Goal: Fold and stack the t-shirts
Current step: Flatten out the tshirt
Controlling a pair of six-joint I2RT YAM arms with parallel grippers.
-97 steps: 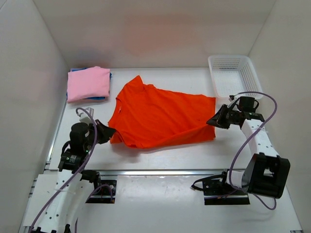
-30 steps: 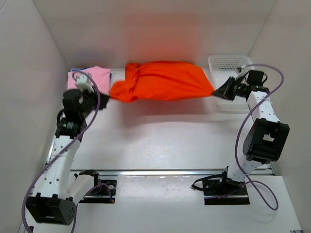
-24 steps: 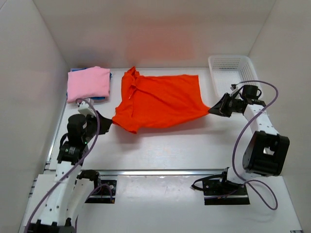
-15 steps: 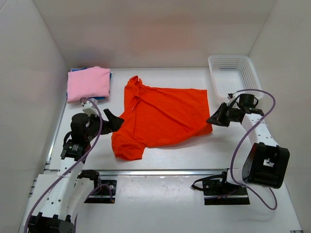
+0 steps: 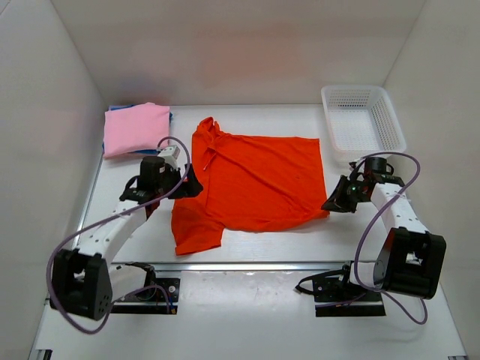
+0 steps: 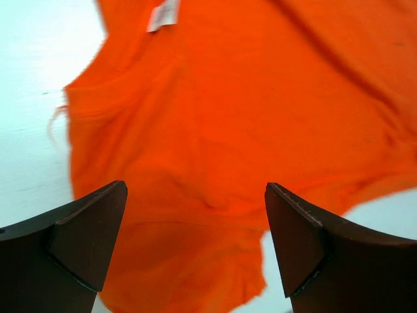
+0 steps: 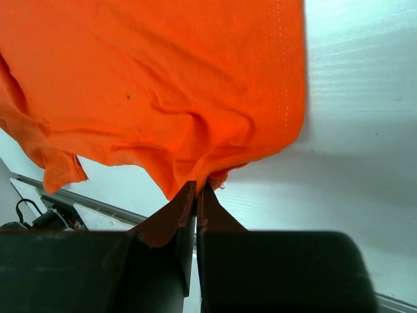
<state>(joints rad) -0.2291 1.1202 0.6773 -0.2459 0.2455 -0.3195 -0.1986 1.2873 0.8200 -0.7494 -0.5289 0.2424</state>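
The orange-red t-shirt (image 5: 255,184) lies spread on the table's middle, collar toward the back left, one sleeve bunched at the front left. My left gripper (image 5: 190,182) stands open at the shirt's left edge; in its wrist view the shirt (image 6: 221,130) fills the space beyond the wide-apart fingers, nothing between them. My right gripper (image 5: 331,202) is shut on the shirt's near right hem corner (image 7: 205,176). A folded light pink t-shirt (image 5: 136,129) lies at the back left on a blue one (image 5: 169,117), of which only an edge shows.
A white mesh basket (image 5: 362,118) stands at the back right. White walls close the table on three sides. A metal rail (image 5: 247,265) runs along the front edge by the arm bases.
Both arms swung the shirt up toward the back, then laid it down flat. The left gripper let go of it and opened, moving in beside the collar. The right kept its hold.
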